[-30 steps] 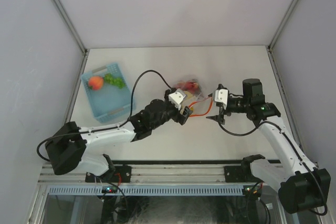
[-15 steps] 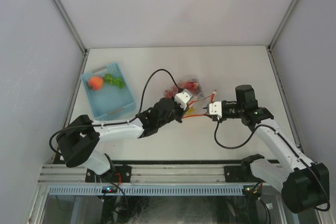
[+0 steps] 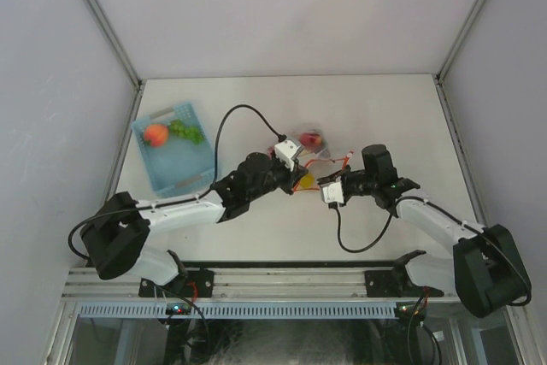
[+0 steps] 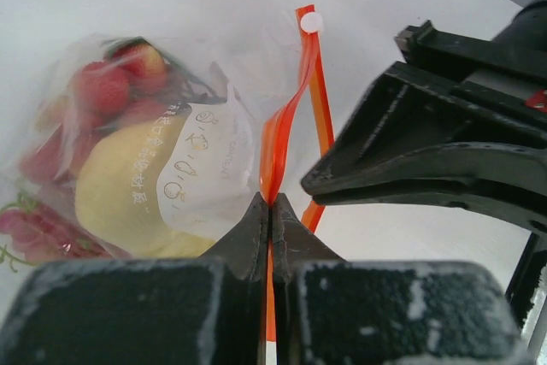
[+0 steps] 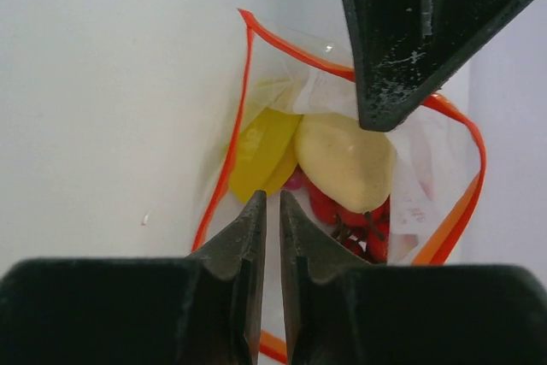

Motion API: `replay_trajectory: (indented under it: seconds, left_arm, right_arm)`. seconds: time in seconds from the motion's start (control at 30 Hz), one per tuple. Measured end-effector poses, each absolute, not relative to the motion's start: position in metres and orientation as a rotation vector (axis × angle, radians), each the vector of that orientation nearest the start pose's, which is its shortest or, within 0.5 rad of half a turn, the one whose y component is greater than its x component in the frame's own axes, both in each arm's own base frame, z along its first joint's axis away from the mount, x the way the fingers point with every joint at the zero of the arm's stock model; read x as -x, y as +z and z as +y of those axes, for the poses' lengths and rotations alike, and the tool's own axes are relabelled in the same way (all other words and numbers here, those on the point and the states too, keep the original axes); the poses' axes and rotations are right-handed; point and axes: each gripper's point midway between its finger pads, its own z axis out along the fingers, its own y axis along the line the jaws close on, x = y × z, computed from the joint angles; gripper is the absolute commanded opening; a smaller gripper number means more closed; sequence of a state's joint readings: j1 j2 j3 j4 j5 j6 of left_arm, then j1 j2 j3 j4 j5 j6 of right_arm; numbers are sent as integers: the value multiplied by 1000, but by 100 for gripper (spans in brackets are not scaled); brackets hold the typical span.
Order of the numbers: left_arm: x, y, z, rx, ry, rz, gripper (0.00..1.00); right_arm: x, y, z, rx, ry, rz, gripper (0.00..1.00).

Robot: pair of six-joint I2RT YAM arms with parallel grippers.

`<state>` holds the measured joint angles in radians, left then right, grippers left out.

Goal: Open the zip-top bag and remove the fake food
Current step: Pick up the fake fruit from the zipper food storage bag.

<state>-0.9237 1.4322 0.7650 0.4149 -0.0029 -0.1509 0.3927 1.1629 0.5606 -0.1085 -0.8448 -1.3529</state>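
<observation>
Left pincer (image 4: 270,204) clamped on zip-top bag's (image 4: 205,156) orange strip (image 4: 278,138). Right pincer (image 5: 273,203) nearly closed at bag mouth (hold unclear). Fake food (image 5: 342,160) inside.

— How's the light?
— Bright, even, from above. The white worktop (image 3: 385,108) nearly washes out; shadows are faint and soft.
— Wrist views?
— Softer. The left gripper (image 4: 270,207), nearest the lens, is a grainy, out-of-focus mass, and the zip-top bag (image 4: 171,143) shows milky glare on its crinkles.
</observation>
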Motion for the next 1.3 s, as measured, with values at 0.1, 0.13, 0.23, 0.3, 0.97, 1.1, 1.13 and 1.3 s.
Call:
replay_trajectory:
  seconds: [0.1, 0.13, 0.23, 0.3, 0.97, 1.1, 1.13, 1.3]
  left_arm:
    - [-259, 164, -358, -716, -781, 1758, 0]
    - [-258, 163, -359, -715, -792, 1762, 0]
    - [-253, 156, -357, -718, -820, 1774, 0]
    - [-251, 153, -356, -717, -835, 1781, 0]
    - [-243, 177, -350, -611, -1078, 1739, 0]
    - [-231, 181, -355, -638, -1164, 1740, 0]
    - [-227, 183, -355, -646, -1187, 1737, 0]
    - [-216, 185, -352, -648, -1281, 1737, 0]
  right_arm:
    - [-259, 112, 222, 1799, 332, 941, 11]
    - [-262, 112, 223, 1799, 320, 933, 11]
    - [-271, 109, 229, 1799, 291, 913, 17]
    - [-273, 106, 232, 1803, 286, 907, 19]
    - [-303, 108, 238, 1756, 118, 818, 59]
    - [-302, 108, 236, 1762, 93, 759, 68]
    - [-298, 104, 235, 1775, 94, 732, 71]
    - [-283, 93, 236, 1817, 103, 644, 79]
